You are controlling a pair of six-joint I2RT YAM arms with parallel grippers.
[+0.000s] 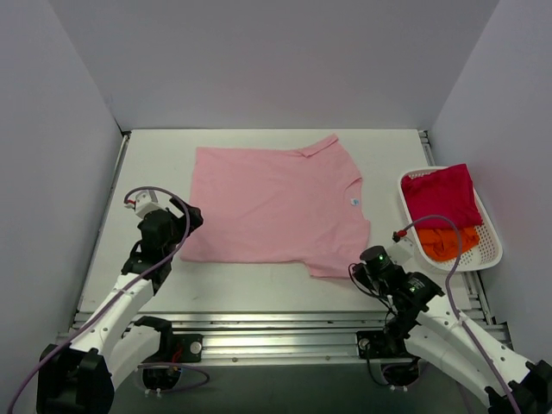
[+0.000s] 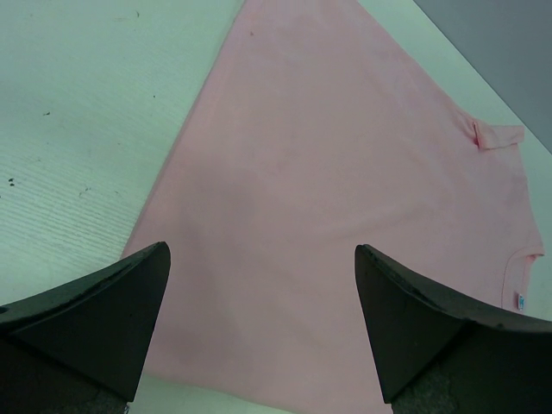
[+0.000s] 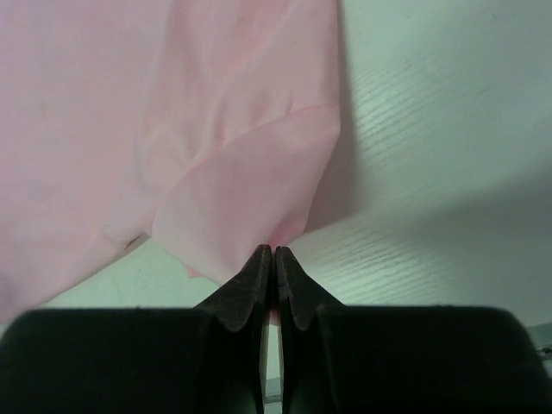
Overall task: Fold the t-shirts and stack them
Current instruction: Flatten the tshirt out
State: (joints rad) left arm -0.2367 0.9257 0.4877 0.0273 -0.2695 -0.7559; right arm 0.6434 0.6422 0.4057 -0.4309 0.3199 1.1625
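A light pink t-shirt (image 1: 276,203) lies spread flat in the middle of the table, collar toward the right. My right gripper (image 1: 355,272) sits at its near right sleeve. In the right wrist view the gripper (image 3: 273,252) is shut on the sleeve's hem (image 3: 250,190), with pink cloth pinched between the fingertips. My left gripper (image 1: 191,217) hovers over the shirt's near left corner; in the left wrist view it (image 2: 261,248) is open, the pink t-shirt (image 2: 345,172) lying flat below with nothing between the fingers. A magenta-red t-shirt (image 1: 440,194) and an orange t-shirt (image 1: 448,243) lie in the basket.
A white slotted basket (image 1: 492,250) stands at the table's right edge. Grey walls close in the left, back and right sides. A metal rail (image 1: 276,323) runs along the near edge between the arm bases. Bare table (image 2: 78,129) lies left of the shirt.
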